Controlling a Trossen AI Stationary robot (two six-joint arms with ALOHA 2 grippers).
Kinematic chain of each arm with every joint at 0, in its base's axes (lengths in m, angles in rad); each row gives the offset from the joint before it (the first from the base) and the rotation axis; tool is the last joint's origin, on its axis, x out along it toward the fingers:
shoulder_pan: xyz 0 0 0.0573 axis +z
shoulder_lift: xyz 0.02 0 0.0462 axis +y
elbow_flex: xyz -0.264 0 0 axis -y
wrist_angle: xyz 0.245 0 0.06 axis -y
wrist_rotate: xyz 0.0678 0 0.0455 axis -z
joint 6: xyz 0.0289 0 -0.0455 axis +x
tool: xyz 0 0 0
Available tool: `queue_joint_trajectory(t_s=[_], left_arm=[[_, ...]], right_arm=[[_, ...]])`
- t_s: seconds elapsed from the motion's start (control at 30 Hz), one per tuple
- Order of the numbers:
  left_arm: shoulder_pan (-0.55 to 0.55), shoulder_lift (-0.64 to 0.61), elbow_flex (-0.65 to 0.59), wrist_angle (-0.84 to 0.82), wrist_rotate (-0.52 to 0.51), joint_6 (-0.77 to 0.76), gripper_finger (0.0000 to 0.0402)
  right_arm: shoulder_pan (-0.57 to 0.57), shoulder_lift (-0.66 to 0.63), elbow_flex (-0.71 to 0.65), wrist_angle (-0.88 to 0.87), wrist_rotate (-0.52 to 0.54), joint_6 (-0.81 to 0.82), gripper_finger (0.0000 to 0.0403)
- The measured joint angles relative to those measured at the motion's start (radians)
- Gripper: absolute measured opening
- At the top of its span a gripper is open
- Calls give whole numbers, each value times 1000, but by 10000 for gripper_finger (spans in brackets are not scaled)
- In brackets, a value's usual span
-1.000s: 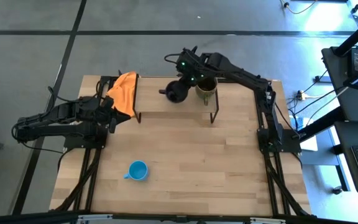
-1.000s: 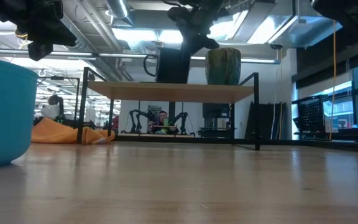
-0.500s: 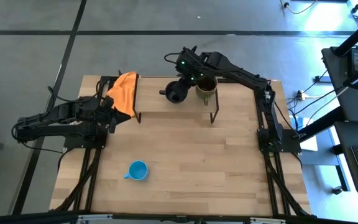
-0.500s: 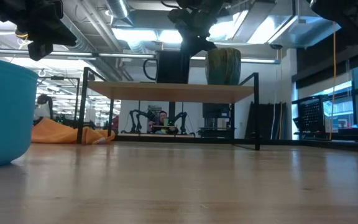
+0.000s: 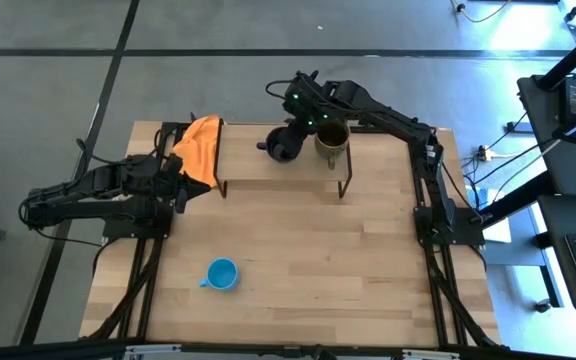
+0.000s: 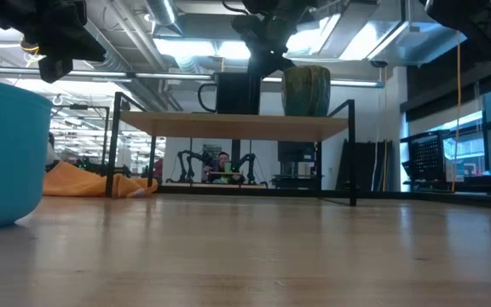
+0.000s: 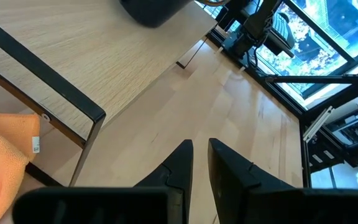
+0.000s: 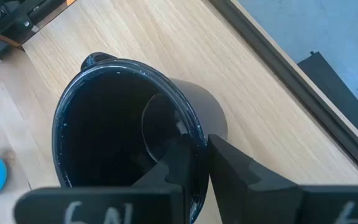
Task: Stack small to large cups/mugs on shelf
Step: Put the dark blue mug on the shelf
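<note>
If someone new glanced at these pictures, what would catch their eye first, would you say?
Probably the right gripper, pinched on the rim of the black mug on the shelf, beside the olive-brown mug. Next, the light blue mug alone on the table's near part, and the orange cloth at the shelf's left end, by the idle left gripper.

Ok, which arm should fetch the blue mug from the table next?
Probably left: its pincer is free and nearer the blue mug, while the right pincer grips the black mug on the shelf.

Black mug (image 5: 283,147), olive-brown mug (image 5: 331,145), blue mug (image 5: 222,273)
</note>
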Motion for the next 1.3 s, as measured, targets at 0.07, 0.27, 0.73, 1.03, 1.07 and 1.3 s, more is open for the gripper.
queue_joint_trajectory(t_s=[0.07,0.27,0.73,1.03,1.07,1.3], left_arm=[[0,0,0,0,0,0,43],[0,0,0,0,0,0,43],[0,0,0,0,-3,0,43],[0,0,0,0,-16,0,43],[0,0,0,0,-17,0,43],[0,0,0,0,-31,-32,43]], right_arm=[[0,0,0,1,0,-7,52],[0,0,0,5,-1,-26,79],[-5,0,0,28,49,-59,167],[-22,0,0,72,52,-59,164],[-22,0,0,84,53,-60,164],[-23,1,0,109,45,-79,164]])
